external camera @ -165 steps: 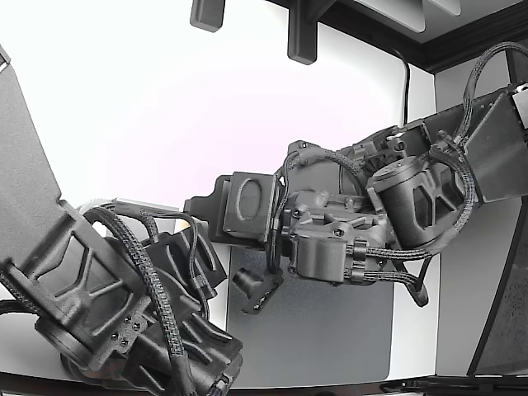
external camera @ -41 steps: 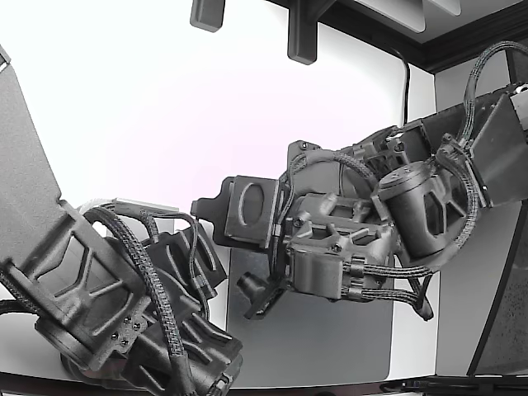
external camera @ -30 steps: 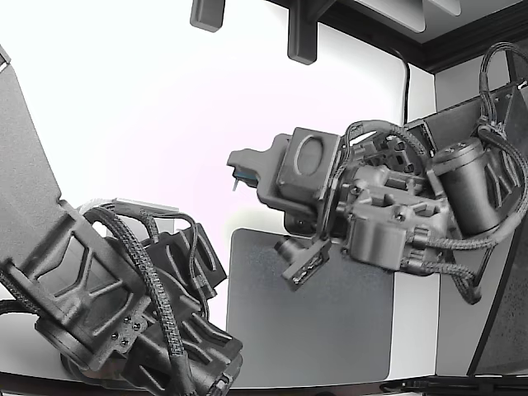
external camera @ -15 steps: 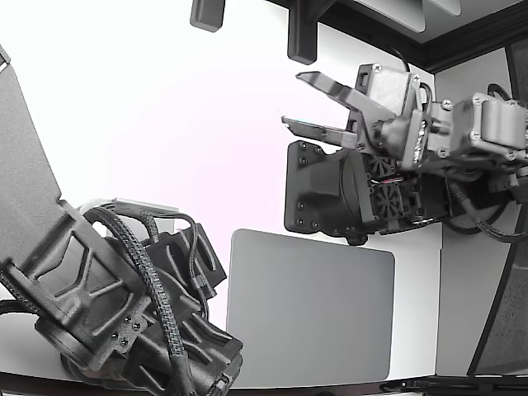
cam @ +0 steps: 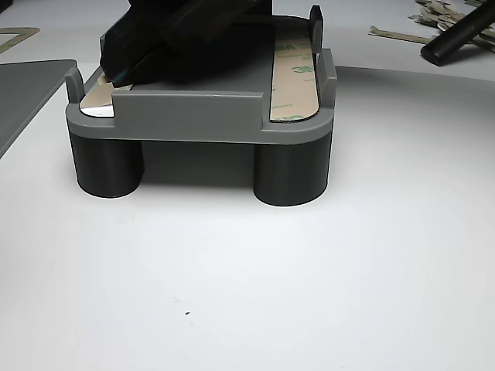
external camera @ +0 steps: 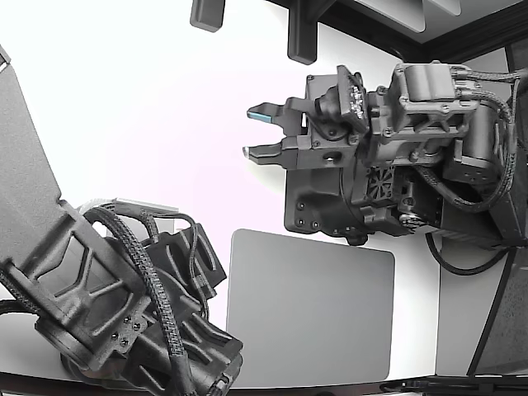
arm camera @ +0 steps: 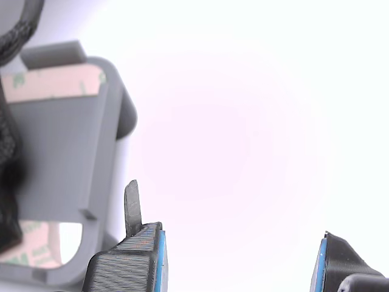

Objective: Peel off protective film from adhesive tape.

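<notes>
Two dark, ribbed plastic fingers (external camera: 266,130) with blue pads stand spread apart, raised above the glossy white tabletop (external camera: 148,124) in the exterior view. In the wrist view a thin grey sliver (arm camera: 132,208), bent like a strip of film, sticks up from one fingertip (arm camera: 130,261); whether it is stuck to the pad cannot be told, and nothing sits between the pads.

The grey moulded plastic fixture (cam: 201,116) rests on round legs, with raised walls and corner posts along its rim. A long strip of adhesive tape with a tan, green-printed liner (cam: 294,73), rounded at the near end, lies flat in a channel on the other view's right side. A second strip (cam: 97,97) lies on that view's left side, its near end pale and bare-looking.

One matte grey rectangular mat with rounded corners (external camera: 309,309) lies on the tabletop below the arm in the exterior view. A second black arm with braided cables (external camera: 124,297) fills that view's lower left, hiding the fixture there. In the other view a dark blurred mass (cam: 186,35) covers most of the fixture's top. Curled scraps of peeled liner (cam: 418,23) lie at the far right, beside a black rod (cam: 460,35).
</notes>
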Action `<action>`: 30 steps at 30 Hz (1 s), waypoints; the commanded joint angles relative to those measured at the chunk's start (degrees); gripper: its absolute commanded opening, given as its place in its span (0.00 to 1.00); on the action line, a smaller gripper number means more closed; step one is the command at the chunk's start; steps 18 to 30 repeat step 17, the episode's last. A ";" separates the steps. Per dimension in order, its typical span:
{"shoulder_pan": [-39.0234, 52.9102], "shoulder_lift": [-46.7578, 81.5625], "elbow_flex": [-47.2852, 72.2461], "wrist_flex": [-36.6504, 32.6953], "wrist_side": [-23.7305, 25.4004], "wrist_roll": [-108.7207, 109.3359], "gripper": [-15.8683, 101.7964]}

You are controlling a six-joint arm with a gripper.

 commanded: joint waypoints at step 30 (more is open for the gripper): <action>-0.97 1.23 -1.49 -0.44 5.54 3.25 0.98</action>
